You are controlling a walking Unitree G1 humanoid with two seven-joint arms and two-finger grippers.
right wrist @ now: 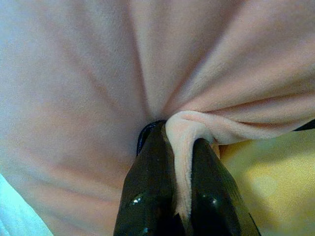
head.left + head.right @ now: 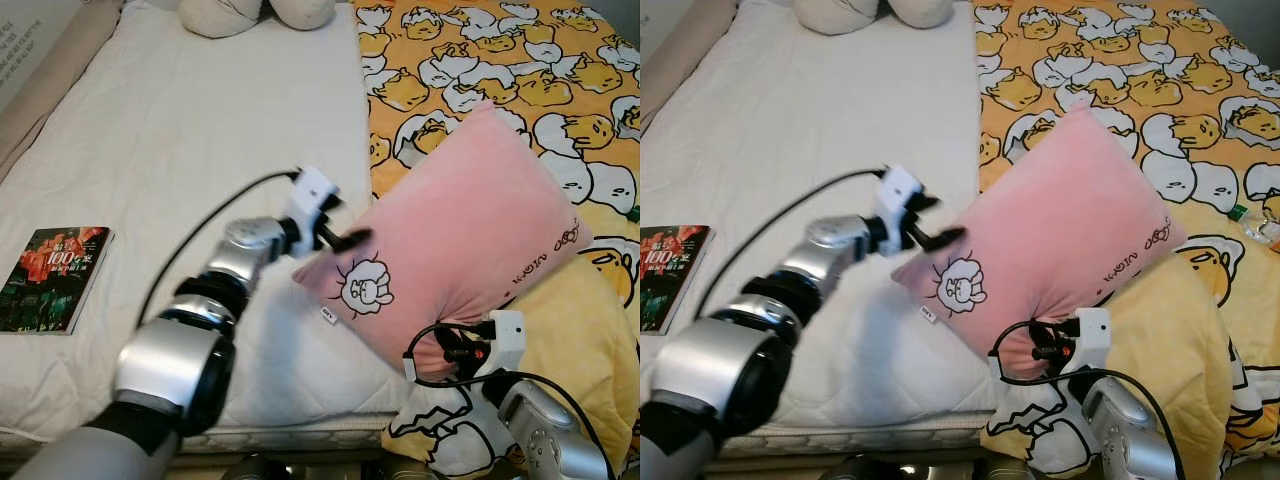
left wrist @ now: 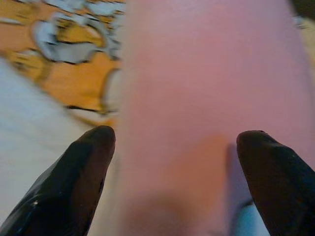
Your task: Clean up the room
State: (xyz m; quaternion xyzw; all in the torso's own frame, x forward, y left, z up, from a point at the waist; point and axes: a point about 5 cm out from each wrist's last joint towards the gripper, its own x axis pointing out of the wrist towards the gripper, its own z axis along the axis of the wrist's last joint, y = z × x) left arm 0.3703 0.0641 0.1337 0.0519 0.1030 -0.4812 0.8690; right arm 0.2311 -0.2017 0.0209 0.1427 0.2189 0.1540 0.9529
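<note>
**A:** Item one?

**B:** Pink pillow [image 2: 460, 230], printed with a white sheep and the script "Good Night". It is held lifted and tilted over the seam where the white mattress [image 2: 190, 150] meets the yellow egg-print blanket [image 2: 500, 50], its far corner over the blanket.

**A:** Who holds it?

**B:** Right gripper [image 1: 181, 162], at the pillow's near lower edge. Its two black fingers are clenched on a pinched fold of pink fabric, which bunches between them in the right wrist view.

**A:** And the left gripper [image 2: 350, 238]?

**B:** At the pillow's near-left corner, beside the sheep print. In the left wrist view its fingers [image 3: 83, 172] stand wide apart with the pillow's edge between them, not pressing on it.

**A:** Other stock, relative to the pillow?

**B:** A book [image 2: 52, 278] with a dark cover marked "100", lying flat on the mattress well to the pillow's left. A cream plush toy [image 2: 255, 12] at the head of the bed, far beyond the pillow. A yellow cushion [image 2: 590, 340] directly below the pillow's right half.
</note>
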